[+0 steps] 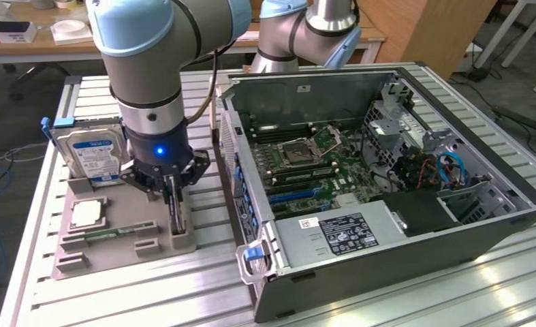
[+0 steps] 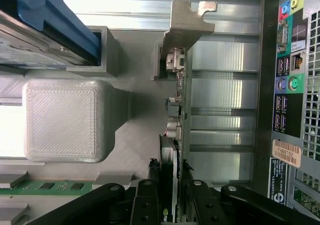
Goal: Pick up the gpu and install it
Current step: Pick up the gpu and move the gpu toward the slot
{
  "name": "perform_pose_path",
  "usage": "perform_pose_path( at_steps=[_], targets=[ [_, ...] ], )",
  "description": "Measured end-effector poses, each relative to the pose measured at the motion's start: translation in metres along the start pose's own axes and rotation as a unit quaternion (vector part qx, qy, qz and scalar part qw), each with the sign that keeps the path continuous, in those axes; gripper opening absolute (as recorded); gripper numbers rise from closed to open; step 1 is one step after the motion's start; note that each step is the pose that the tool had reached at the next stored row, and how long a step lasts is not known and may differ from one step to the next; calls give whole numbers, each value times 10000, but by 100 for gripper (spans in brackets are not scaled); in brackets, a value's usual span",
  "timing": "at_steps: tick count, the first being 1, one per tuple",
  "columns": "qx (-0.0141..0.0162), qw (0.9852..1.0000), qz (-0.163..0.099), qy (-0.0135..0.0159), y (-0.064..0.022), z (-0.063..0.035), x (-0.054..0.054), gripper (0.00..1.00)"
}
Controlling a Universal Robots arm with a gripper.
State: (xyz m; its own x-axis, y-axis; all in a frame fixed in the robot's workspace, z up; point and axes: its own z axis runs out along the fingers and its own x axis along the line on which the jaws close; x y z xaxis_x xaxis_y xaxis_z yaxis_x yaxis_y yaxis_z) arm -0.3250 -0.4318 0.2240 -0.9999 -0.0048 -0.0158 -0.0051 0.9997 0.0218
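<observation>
The gpu (image 1: 176,216) is a thin dark card standing on edge in a slot at the exterior view's right end of the grey holder tray (image 1: 77,262). My gripper (image 1: 171,194) reaches straight down onto the card's upper edge. In the wrist view the gpu (image 2: 177,110) runs edge-on away from the camera and ends in its metal bracket (image 2: 187,22). The gripper (image 2: 171,187) has one black finger (image 2: 148,190) on each side of the card, pressed against its faces. The card still sits in the holder.
The open computer case (image 1: 485,225) lies to the exterior view's right of the tray, motherboard (image 1: 313,170) exposed. Its rear port panel (image 2: 290,85) is close beside the card. On the tray are a silver hard drive (image 1: 90,153), a processor (image 1: 86,212) and a green memory stick (image 1: 113,233).
</observation>
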Motion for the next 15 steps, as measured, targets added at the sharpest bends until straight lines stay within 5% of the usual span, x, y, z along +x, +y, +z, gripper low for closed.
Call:
perform_pose_path(
  at_steps=[12,15],
  targets=[
    [-1,10000,0,-1,0,-16,0,27],
    [21,10000,0,1,1,-40,0,27]
  ],
)
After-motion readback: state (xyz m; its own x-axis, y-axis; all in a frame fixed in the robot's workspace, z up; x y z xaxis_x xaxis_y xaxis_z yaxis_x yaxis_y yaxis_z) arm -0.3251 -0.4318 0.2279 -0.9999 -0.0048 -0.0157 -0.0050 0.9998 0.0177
